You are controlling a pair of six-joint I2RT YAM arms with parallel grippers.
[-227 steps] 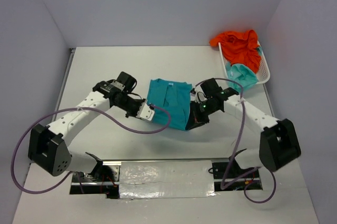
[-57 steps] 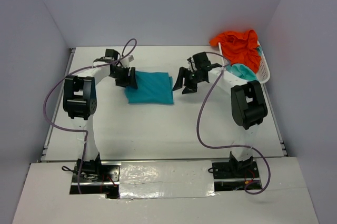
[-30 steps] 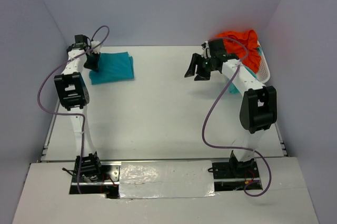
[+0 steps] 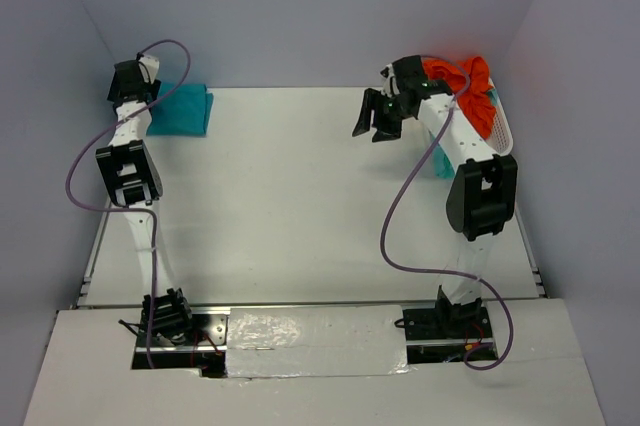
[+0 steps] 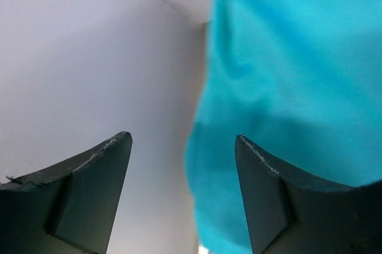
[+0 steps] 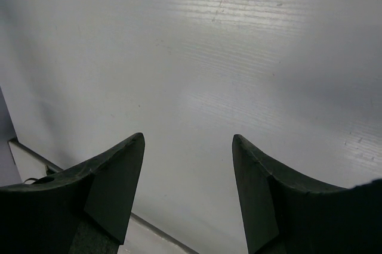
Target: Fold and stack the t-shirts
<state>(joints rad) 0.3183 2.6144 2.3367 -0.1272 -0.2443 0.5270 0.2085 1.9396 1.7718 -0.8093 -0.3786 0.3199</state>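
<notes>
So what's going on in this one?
The left fingers are open beside a folded teal t-shirt in the far-left corner of the table, not gripping it. The right fingers hang open over bare table near the basket, where an orange t-shirt lies heaped, not yet picked up.

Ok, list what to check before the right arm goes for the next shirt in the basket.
1. Right gripper open and empty: ok.
2. Left gripper open, nothing between its fingers: ok.
3. Folded teal shirt lying flat in the far left corner: ok.
4. Orange shirt on top of the basket, uncovered: ok.
5. Table middle bare for folding: ok.
6. Orange shirt free of whatever lies under it: cannot tell.
</notes>
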